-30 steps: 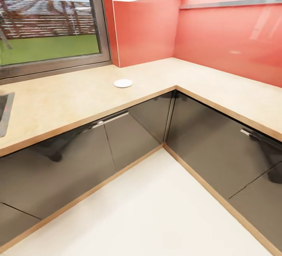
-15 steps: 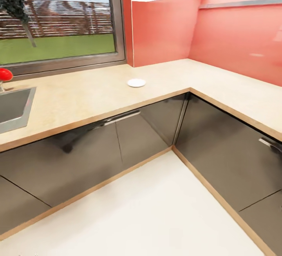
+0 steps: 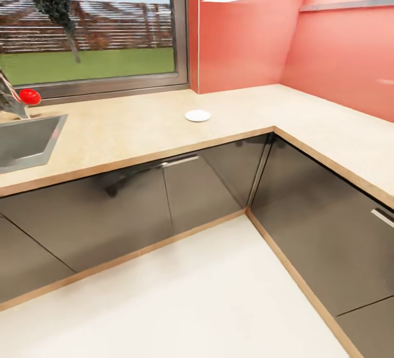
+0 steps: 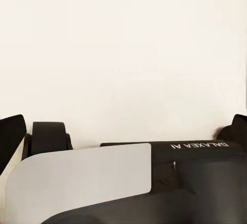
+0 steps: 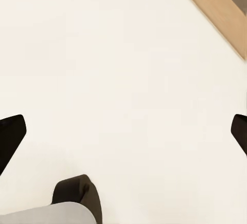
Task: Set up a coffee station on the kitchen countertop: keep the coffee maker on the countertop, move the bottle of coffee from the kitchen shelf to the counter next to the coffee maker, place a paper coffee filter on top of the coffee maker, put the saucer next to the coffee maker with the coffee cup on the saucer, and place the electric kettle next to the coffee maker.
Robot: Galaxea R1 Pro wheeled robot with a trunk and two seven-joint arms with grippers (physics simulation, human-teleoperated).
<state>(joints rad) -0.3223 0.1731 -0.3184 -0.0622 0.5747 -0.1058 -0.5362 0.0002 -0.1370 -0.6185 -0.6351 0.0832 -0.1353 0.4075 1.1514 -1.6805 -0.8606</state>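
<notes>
Saucer lies flat on the kitchen countertop, a light L-shaped surface over glossy grey cabinet fronts, near the inner corner and in front of the red backsplash. Nothing rests on it. A steel sink is set into the same surface at the head view's left, a red-knobbed tap beside it, below the window. Left gripper hangs over pale floor (the robot's own black-and-white base underneath), jaws spread wide with nothing between them. Right gripper likewise: jaws wide apart, empty, over the floor near the wooden plinth.
</notes>
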